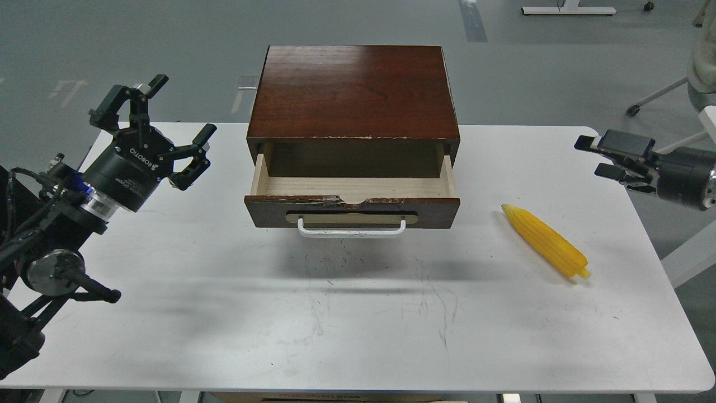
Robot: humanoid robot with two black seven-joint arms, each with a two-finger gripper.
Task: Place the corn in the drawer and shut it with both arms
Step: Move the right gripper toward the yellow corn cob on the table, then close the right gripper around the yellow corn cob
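The yellow corn cob [545, 240] lies on the white table [358, 324], right of the drawer, tip pointing up-left. The drawer [352, 190] of the dark reddish-brown wooden box [353, 92] is pulled open, its pale inside bare, white bar handle [351, 229] facing me. My left gripper [162, 120] is open and empty, raised above the table's left side, well left of the drawer. My right gripper [596, 158] comes in from the right edge, above and right of the corn, its fingers apart and empty.
The box stands at the table's back middle. Beyond the table is grey floor, with chair or stand legs [657, 98] at the far right and a white base [568, 9] at the top.
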